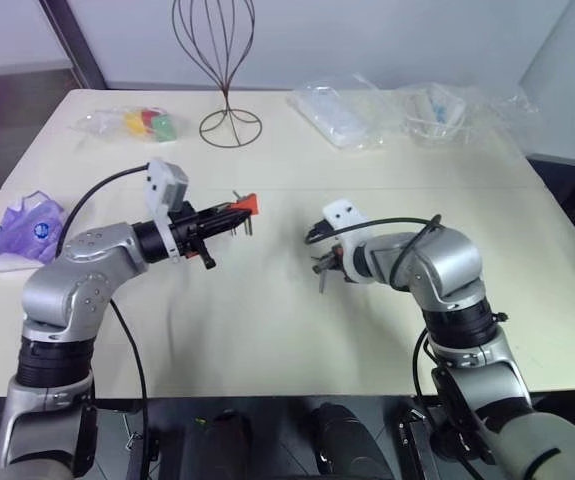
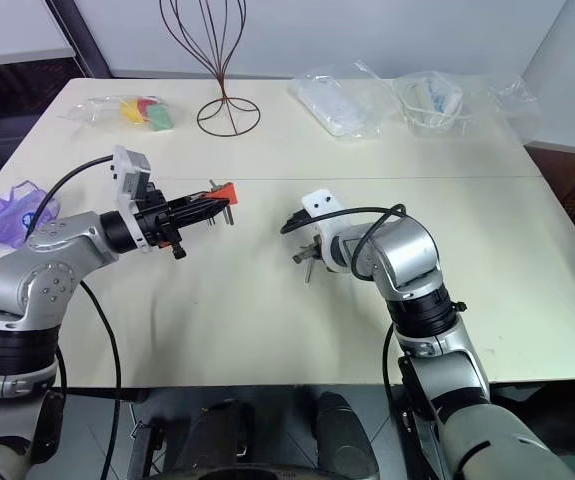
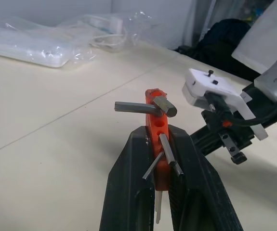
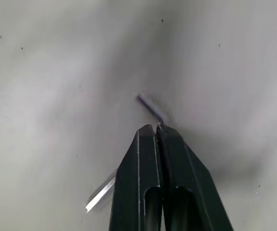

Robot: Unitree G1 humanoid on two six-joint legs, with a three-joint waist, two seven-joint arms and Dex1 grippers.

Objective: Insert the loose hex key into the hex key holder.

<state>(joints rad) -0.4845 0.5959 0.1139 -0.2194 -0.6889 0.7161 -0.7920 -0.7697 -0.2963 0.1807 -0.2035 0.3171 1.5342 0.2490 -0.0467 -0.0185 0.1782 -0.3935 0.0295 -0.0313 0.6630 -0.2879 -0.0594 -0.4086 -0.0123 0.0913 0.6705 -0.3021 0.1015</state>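
- L gripper (image 1: 235,212) clamped on hex key holder (image 1: 246,204); holder held above the table (image 1: 267,330), left of centre, its orange end pointing toward the R arm.
- Holder's empty holes face along the L gripper's line, seen in the left wrist view (image 3: 158,126); short keys splay out sideways.
- R gripper (image 4: 158,128) pinched shut on loose hex key (image 4: 150,108), near table centre, tilted down toward the surface.
- Key's bent tip pokes past the fingertips; the long leg trails back out beside the fingers.
- Key relation: holder lies to the R gripper's left, slightly toward the far edge, higher up. Gap between them is clear.
- Judgement: the key's axis doesn't yet line up w/ the holes; R wrist needs re-aiming first.
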